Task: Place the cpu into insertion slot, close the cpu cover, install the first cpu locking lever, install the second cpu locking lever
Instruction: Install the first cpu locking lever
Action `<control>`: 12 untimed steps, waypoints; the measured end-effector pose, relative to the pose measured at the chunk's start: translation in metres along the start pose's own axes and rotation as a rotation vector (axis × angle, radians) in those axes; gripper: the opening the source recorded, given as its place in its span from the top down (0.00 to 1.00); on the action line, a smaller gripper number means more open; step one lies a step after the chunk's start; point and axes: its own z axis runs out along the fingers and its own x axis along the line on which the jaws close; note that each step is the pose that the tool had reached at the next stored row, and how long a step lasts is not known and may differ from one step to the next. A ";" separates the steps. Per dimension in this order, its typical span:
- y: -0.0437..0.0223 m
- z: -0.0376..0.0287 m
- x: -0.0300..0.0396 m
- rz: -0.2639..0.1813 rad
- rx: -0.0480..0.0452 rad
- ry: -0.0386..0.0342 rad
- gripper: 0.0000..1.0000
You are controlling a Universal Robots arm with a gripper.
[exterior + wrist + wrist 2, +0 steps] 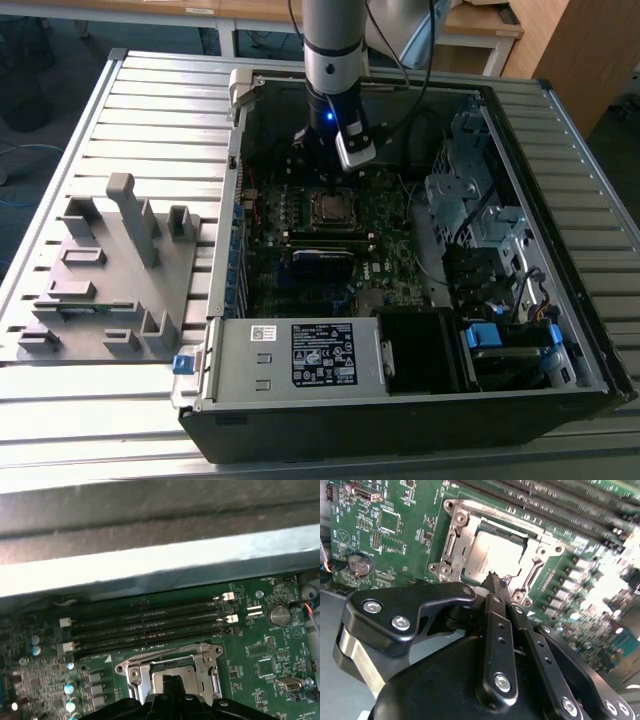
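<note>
Second wrist view: gripper [493, 577], fingers pinched together with nothing held, tip at edge of cpu cover [451, 545] over seated cpu [492, 552]; press squarely, advisably without sideways drag.

exterior view: even overhead light, computer case [420, 400] interior dim, blue LED glow on the arm's wrist | second wrist view: glare blows out motherboard [620, 580] edge, cpu [492, 555] lid reflective, gripper [492, 580] body near-black | first wrist view: soft, hazy, case wall washed pale
</note>
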 end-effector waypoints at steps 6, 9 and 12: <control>0.0002 0.0000 0.0000 -0.027 0.0304 -0.0043 0.90; 0.0006 0.0007 -0.0020 -0.029 0.0300 -0.0043 0.90; 0.0010 0.0019 -0.0047 -0.033 0.0299 -0.0040 0.90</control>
